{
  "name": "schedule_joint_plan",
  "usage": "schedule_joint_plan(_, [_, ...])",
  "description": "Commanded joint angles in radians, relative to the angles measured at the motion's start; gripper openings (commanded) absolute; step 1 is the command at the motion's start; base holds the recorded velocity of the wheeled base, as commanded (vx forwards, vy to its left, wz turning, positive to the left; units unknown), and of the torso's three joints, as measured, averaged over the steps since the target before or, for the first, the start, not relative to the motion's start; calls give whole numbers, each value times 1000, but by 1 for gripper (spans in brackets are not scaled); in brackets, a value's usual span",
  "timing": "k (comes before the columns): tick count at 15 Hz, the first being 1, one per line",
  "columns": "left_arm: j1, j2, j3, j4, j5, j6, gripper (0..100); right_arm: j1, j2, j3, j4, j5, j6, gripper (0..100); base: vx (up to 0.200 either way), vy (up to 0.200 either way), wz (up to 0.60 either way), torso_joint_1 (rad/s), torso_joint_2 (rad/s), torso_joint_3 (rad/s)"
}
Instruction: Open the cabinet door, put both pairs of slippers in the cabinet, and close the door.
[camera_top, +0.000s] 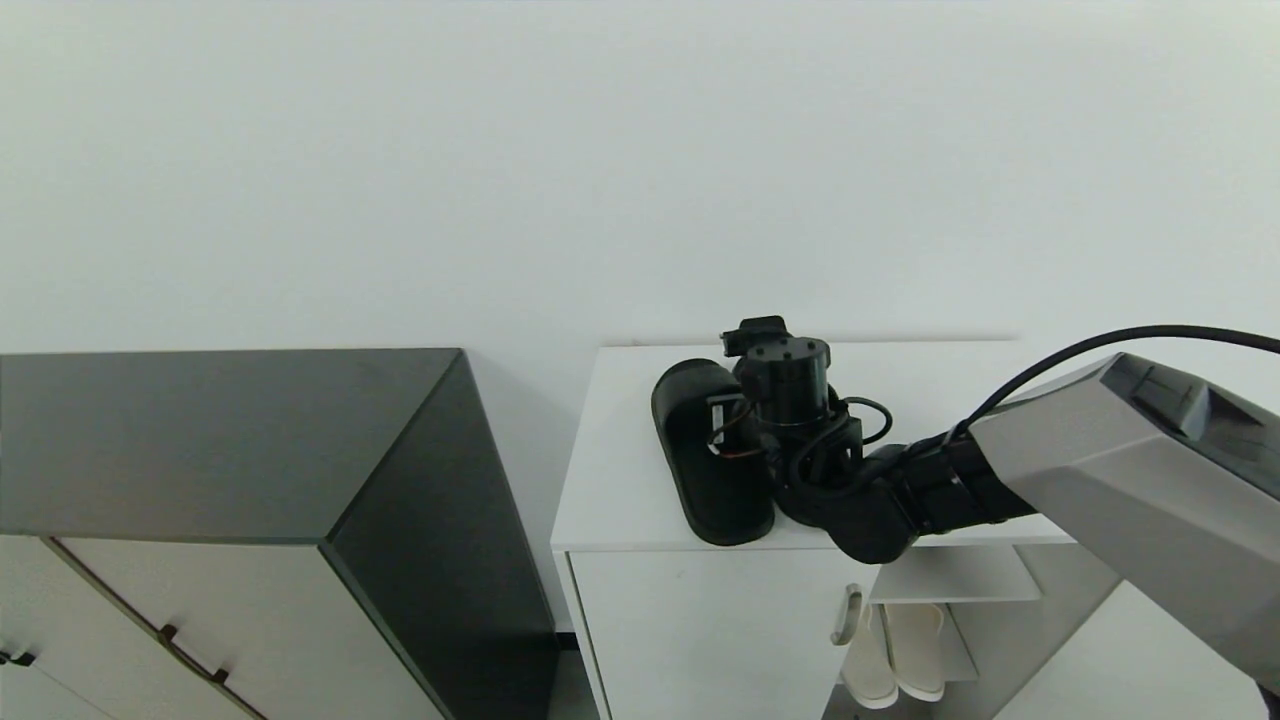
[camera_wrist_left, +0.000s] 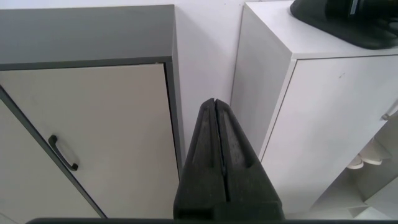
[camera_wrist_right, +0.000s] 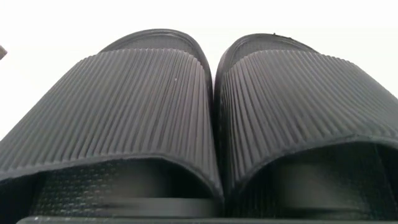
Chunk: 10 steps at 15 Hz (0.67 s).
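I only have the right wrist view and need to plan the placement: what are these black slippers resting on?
Observer: The black slippers rest on top of the white cabinet, near its front edge.
Operator: Is that cabinet open?
Observer: Its right half stands open; the left door is shut.
Operator: Anything inside already?
Observer: A pair of white slippers stands inside, below a shelf.

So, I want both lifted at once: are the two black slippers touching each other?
Touching. In the right wrist view, one black slipper presses its strap against the other black slipper along the middle, with no gap.
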Motion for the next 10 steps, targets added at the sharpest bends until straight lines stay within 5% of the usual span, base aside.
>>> schedule_joint_plan(1, [0,0,0,-1,0,0,0,6,-9,3,1,-2,0,0,0,0,0,0,0,0])
schedule_joint_plan(6, [0,0,0,-1,1,0,0,18,-43,22,3,-4,0,0,0,0,0,0,0,0])
schedule_joint_plan(10, [0,-2,0,-1,1,0,0,81,-268,221,3,41,2,0,0,0,0,0,0,0])
